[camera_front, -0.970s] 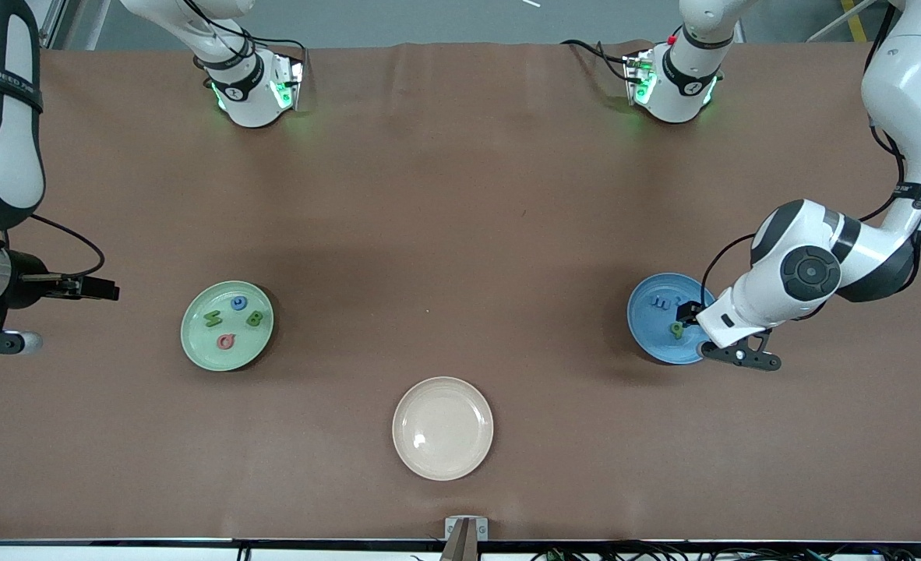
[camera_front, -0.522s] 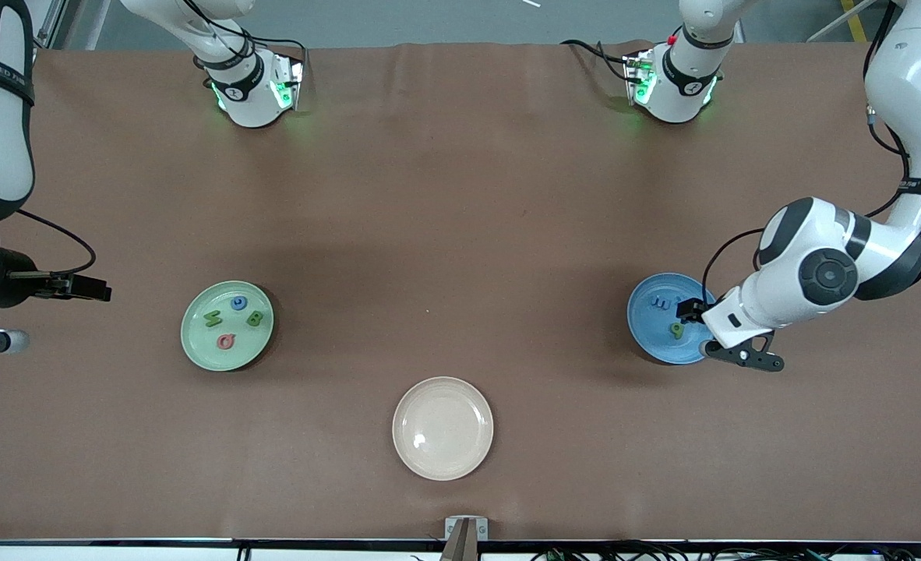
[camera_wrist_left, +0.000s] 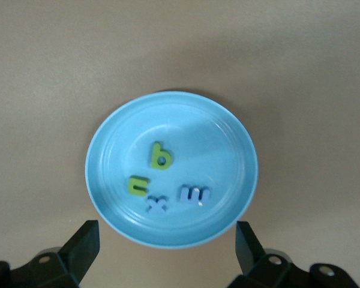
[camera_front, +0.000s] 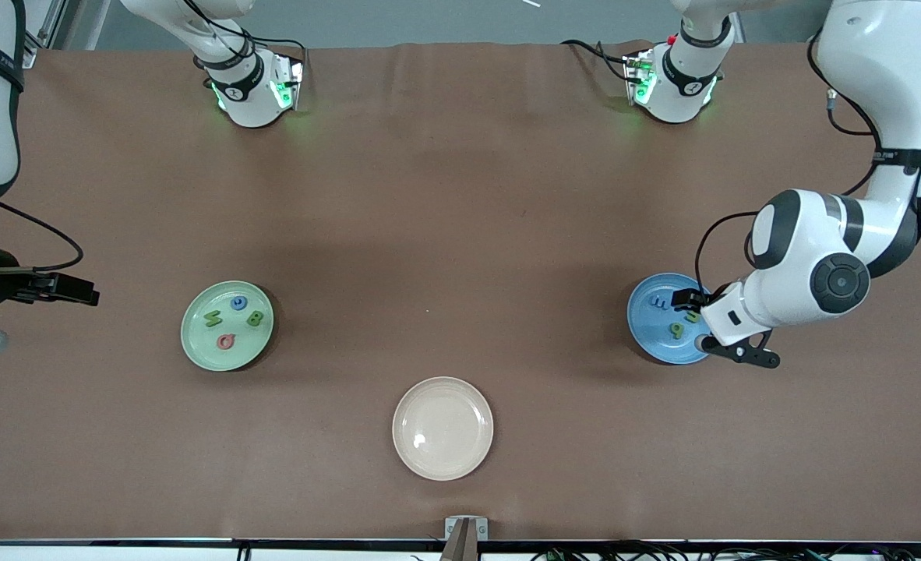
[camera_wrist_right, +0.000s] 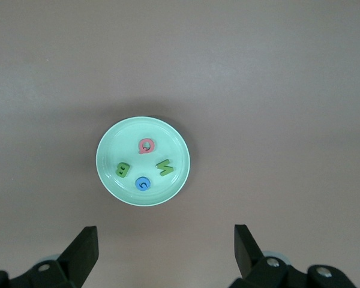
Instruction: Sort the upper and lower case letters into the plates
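The blue plate [camera_front: 647, 331] lies toward the left arm's end of the table. In the left wrist view the blue plate [camera_wrist_left: 228, 144] holds a green b [camera_wrist_left: 161, 156], a green n [camera_wrist_left: 137, 185], a blue x [camera_wrist_left: 156, 204] and a blue m [camera_wrist_left: 194, 194]. My left gripper [camera_wrist_left: 167, 247] is open and empty, hovering over the plate's rim. The mint green plate [camera_front: 195, 343] holds a pink Q [camera_wrist_right: 146, 145], a green B [camera_wrist_right: 123, 169], a green M [camera_wrist_right: 164, 168] and a blue letter [camera_wrist_right: 143, 183]. My right gripper [camera_wrist_right: 166, 249] is open and empty, high above the table beside that plate.
An empty cream-beige plate [camera_front: 442, 460] lies nearer to the front camera, midway between the two others. The arms' bases [camera_front: 254, 86] stand along the back edge. The brown table cover [camera_front: 460, 234] is bare between the plates.
My left gripper has lifted and drawn back from the blue plate, uncovering a second green letter. My right arm has pulled farther out toward its end of the table.
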